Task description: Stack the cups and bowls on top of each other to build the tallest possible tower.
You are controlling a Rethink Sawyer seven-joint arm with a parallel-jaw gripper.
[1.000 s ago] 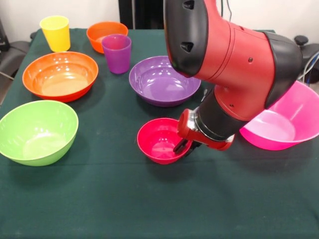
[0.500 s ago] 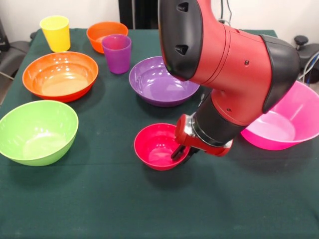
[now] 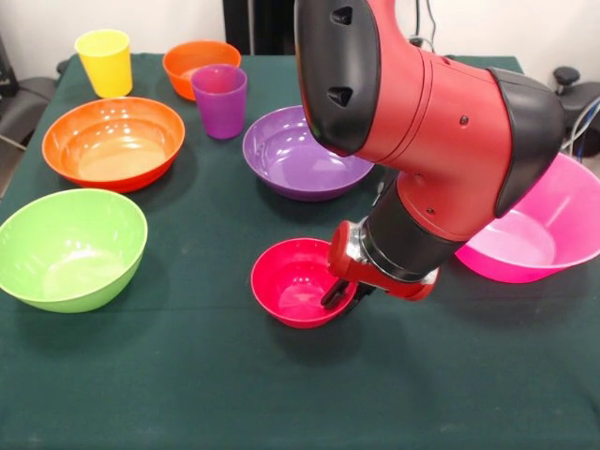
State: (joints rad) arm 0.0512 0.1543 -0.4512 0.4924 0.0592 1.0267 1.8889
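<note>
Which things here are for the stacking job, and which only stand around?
For the job: yellow cup, purple cup, small orange bowl, big orange bowl, green bowl, purple bowl, red bowl, pink bowl, gripper.

Around: table, chair.

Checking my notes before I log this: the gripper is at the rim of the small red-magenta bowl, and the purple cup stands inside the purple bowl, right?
Not quite. The gripper is at the small red-magenta bowl's rim, but the purple cup stands on the table beside the purple bowl, not inside it. The front view shows this.
</note>
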